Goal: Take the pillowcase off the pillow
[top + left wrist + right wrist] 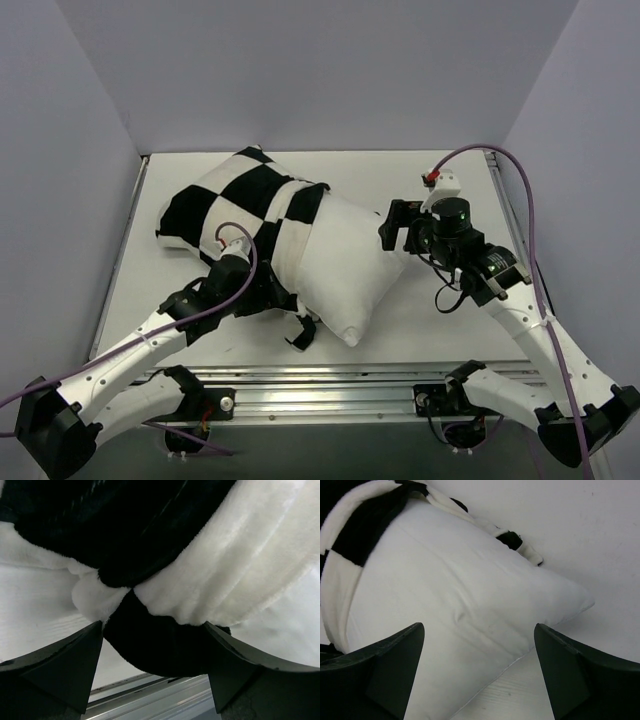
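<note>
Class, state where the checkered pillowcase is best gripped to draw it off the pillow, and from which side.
Grip the pillowcase by its bunched hem midway along the pillow, coming from the near edge: the folds there stand proud, offering pinchable fabric.

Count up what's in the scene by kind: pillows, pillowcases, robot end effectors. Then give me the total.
Pillow: 1
Pillowcase: 1
End effectors: 2 (left end effector, right end effector)
Total: 4

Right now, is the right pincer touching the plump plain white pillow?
No: the right wrist view shows the open right pincer before the pillow, clear of it.
</note>
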### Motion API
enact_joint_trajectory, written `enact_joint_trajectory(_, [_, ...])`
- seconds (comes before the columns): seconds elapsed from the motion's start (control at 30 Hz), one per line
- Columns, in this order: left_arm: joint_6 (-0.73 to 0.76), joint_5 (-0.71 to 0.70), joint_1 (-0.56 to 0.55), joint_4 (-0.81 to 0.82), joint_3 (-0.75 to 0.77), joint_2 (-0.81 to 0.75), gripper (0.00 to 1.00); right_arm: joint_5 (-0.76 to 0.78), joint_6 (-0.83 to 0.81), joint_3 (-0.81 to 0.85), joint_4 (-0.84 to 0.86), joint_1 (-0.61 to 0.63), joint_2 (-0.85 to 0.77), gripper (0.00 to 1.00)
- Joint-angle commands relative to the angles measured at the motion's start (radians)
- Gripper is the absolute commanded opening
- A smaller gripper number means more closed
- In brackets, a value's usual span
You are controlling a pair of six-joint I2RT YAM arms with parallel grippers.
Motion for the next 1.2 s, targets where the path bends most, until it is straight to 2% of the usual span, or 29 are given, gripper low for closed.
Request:
enact_joint_trajectory(0.0, [-0.105,0.025,-0.018,0.134,-0.037,-0.054,0.86,0.019,-0.064,0.037,-0.034,0.041,-0.023,0.87])
enact_joint_trajectory(0.13, [-0.122,-0.009,-0.023,0.213,-0.077,-0.052,0.84,-0.045,-0.109,0.008,0.009,0.138,-0.020,0.86])
enact_joint_trajectory(0.23, [-0.131,-0.009,-0.023,0.280,-0.095,-0.031,0.78,-0.044,-0.121,-0.008,0.023,0.237,0.011,0.86])
enact_joint_trajectory(0.37, [-0.134,-0.004,-0.023,0.314,-0.098,0.006,0.59,0.031,-0.130,-0.005,0.029,0.389,0.045,0.88])
enact_joint_trajectory(0.4, [-0.133,-0.003,-0.023,0.317,-0.098,0.008,0.47,0.083,-0.132,0.003,0.023,0.421,0.051,0.88])
enact_joint_trajectory(0.47, [-0.130,-0.004,-0.023,0.322,-0.103,0.005,0.34,0.134,-0.138,0.020,0.012,0.508,0.083,0.89])
enact_joint_trajectory(0.5, [-0.128,-0.007,-0.023,0.322,-0.103,0.002,0.23,0.183,-0.138,0.029,-0.008,0.532,0.097,0.89])
enact_joint_trajectory(0.63, [-0.116,-0.012,-0.023,0.317,-0.103,-0.026,0.07,0.311,-0.124,0.061,-0.057,0.638,0.210,0.91])
enact_joint_trajectory(0.73, [-0.102,-0.016,-0.023,0.303,-0.098,-0.037,0.02,0.384,-0.107,0.064,-0.077,0.685,0.282,0.94])
enact_joint_trajectory(1.0, [-0.078,-0.041,-0.022,0.262,-0.080,-0.052,0.02,0.533,-0.080,0.003,-0.060,0.690,0.445,0.95])
enact_joint_trajectory(1.03, [-0.073,-0.050,-0.018,0.244,-0.071,-0.057,0.02,0.548,-0.074,0.000,-0.063,0.688,0.474,0.91])
enact_joint_trajectory(1.13, [-0.056,-0.101,-0.011,0.207,-0.052,-0.067,0.02,0.611,-0.044,-0.015,-0.074,0.679,0.500,0.45])
enact_joint_trajectory(1.17, [-0.053,-0.113,0.003,0.199,-0.049,-0.071,0.02,0.626,-0.032,-0.017,-0.083,0.675,0.499,0.16])
